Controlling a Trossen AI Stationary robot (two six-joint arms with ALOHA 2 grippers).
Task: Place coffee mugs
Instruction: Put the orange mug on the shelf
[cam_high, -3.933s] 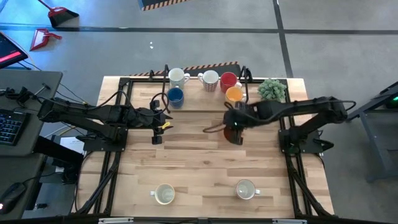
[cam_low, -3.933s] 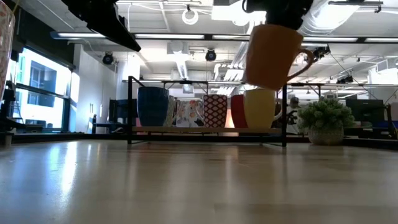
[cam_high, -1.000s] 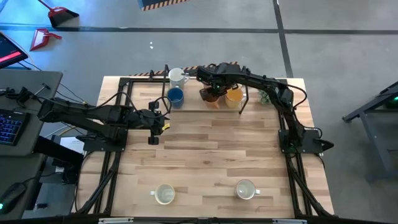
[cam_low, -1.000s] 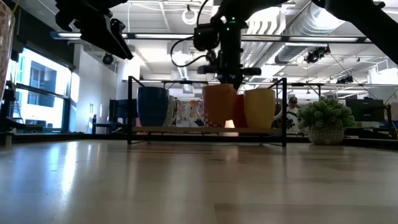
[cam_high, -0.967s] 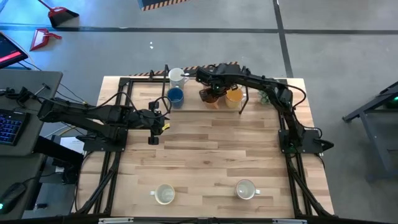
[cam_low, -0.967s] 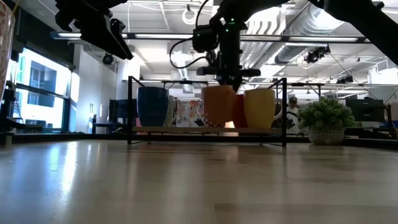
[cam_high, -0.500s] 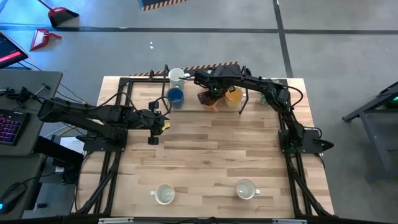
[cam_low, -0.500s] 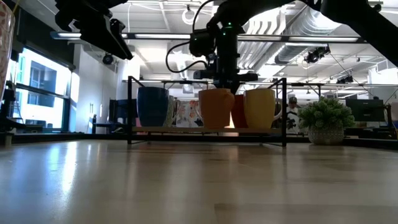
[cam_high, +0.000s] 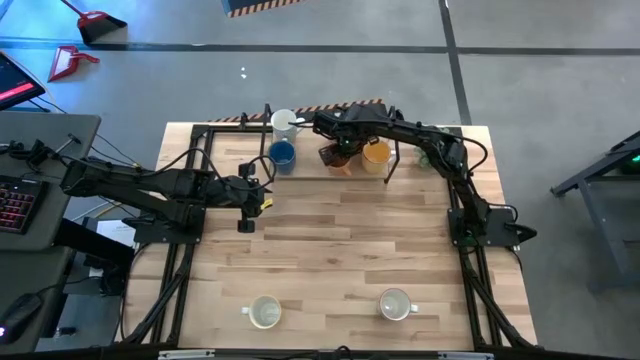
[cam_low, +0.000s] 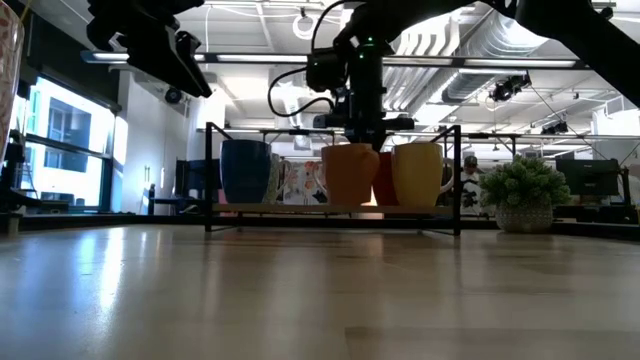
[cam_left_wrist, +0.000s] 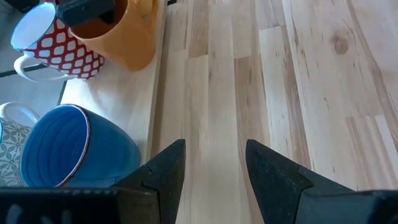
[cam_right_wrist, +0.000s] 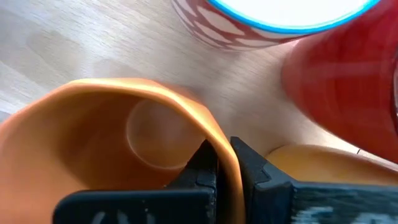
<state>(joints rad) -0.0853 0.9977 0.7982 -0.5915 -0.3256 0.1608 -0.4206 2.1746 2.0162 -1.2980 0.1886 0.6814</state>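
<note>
Darker orange mug (cam_low: 349, 173) sits pinched by its rim in my right gripper (cam_right_wrist: 225, 163), low over the rack shelf (cam_low: 300, 209) between the blue mug (cam_low: 245, 171) and the yellow-orange mug (cam_low: 418, 174). Releasing off-level could knock a neighbour. My left gripper (cam_left_wrist: 214, 165) waits empty, jaws apart.

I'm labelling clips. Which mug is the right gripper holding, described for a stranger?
Look at the black rack on the table's far edge. In its front row, the orange mug stands between the blue mug and yellow mug. The right gripper is shut on its rim.
</note>
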